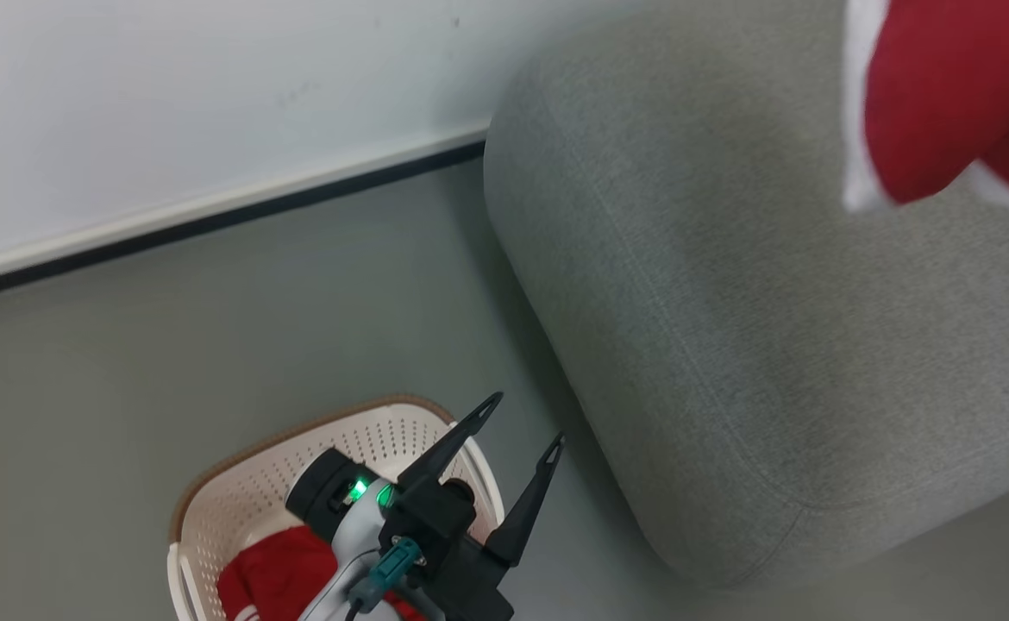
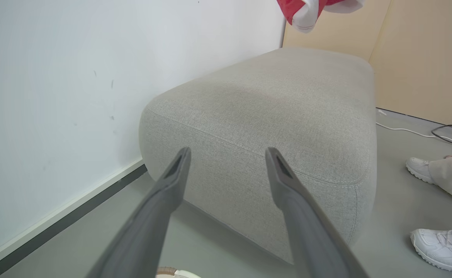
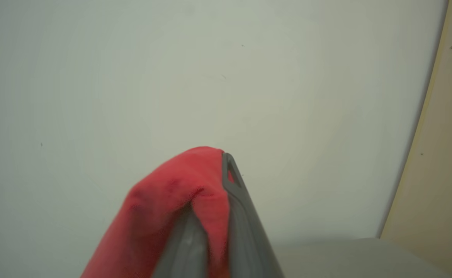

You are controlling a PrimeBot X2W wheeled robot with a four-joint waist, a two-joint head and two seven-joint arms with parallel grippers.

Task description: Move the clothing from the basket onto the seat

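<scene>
wall [image 1: 168,103]: plain white, dark skirting strip along the bottom, way over on the left  
floor [image 1: 211,345]: smooth grey  
basket [image 1: 211,509]: cream with a brown rim, parked on the floor just off the seat's near-left corner, small gap between the two  
clothing in the basket [image 1: 276,578]: red with a bit of white stripe, bunched at the bottom, half hidden behind the arm  
left gripper [image 1: 526,421]: up over the basket's right rim, fingers spread wide apart, nothing between them, aimed at the seat  
seat [image 1: 729,345]: big rounded grey block, close beside the wall  
hanging garment [image 1: 944,95]: red with white trim, dangling in the air above the seat's far-right end, clear of the cushion  
right gripper [image 3: 214,173]: pinched tight on that red fabric, cloth flopped over the left finger  
cable [image 2: 415,133]: white, trailing on the floor past the seat's right side  
shoes [image 2: 438,243]: white pair on a person, also on the floor off the seat's right edge
</scene>
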